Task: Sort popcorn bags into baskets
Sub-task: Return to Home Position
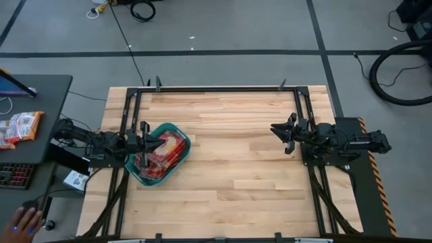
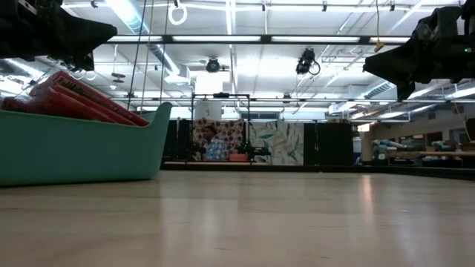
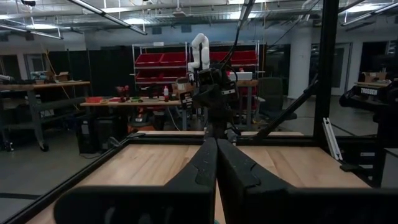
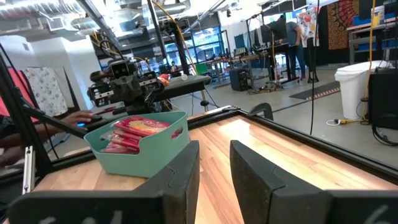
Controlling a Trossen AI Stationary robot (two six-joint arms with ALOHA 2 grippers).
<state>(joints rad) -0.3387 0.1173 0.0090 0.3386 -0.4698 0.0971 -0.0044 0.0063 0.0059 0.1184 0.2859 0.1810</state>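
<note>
My left gripper [image 3: 216,142] hangs above the left end of the teal basket [image 1: 170,126], with its fingers pressed together and nothing between them. My right gripper [image 4: 214,146] hangs over the right side of the table [image 1: 229,169], well apart from the basket, with its fingers slightly parted and empty. The red popcorn bags [image 1: 165,154] lie piled inside the basket, rising above its rim.

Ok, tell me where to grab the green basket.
I'd pinch the raised rim of the basket on the side facing the middle of the table, coming down from above. The popcorn bags pile up inside, so only the rim offers a bare, thin edge.
</note>
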